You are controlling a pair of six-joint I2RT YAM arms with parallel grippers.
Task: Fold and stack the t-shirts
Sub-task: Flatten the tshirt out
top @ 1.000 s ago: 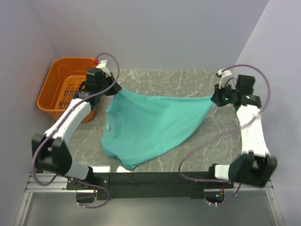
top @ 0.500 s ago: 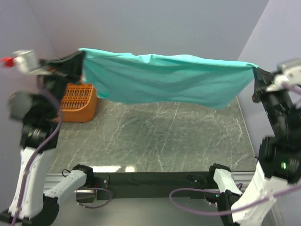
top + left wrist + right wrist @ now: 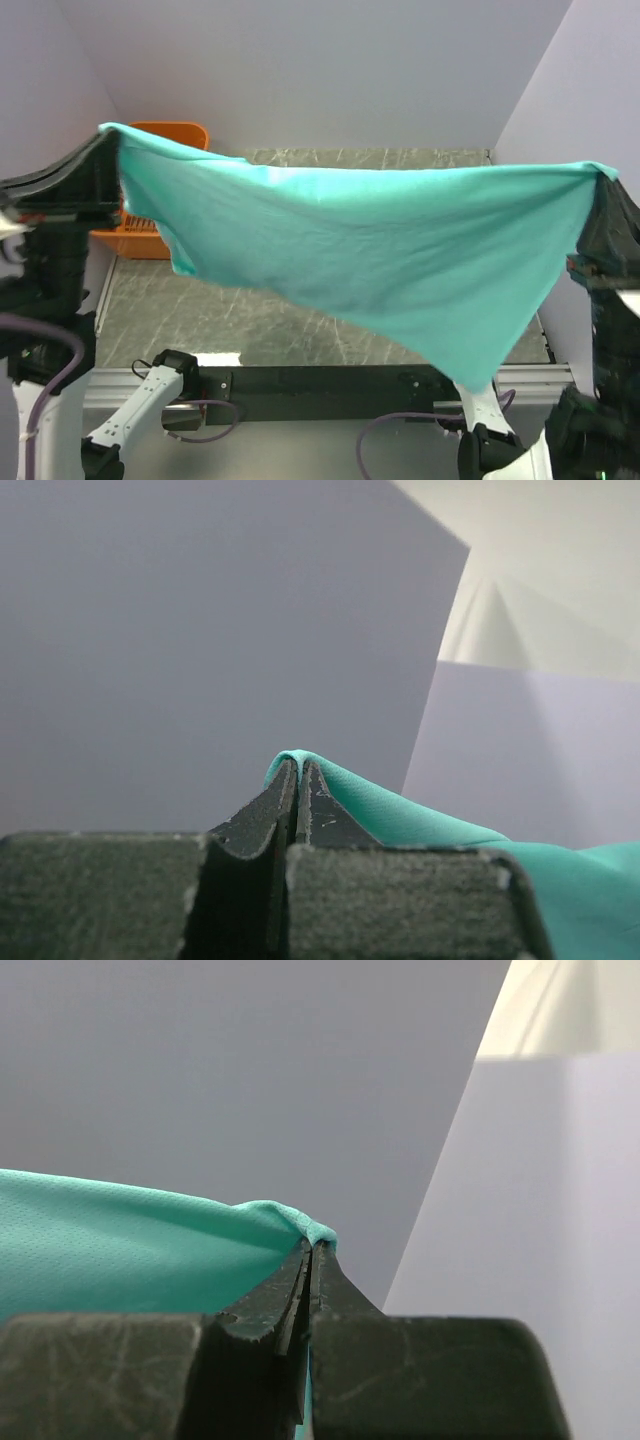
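Pinching the teal t-shirt point(image 3: 380, 250) by its corners with left claw point(image 3: 297, 775) and right claw point(image 3: 311, 1255), stretched wide above the bench point(image 3: 200, 310).

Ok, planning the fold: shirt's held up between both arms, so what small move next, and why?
Probably lower the left tool and right tool together, wide apart, to lay the t-shirt flat on the table. It hangs stretched in the air, each tool shut on an edge, nothing folded yet.

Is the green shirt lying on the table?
No, the t-shirt hangs stretched in the air between the left gripper and the right gripper, above the table.
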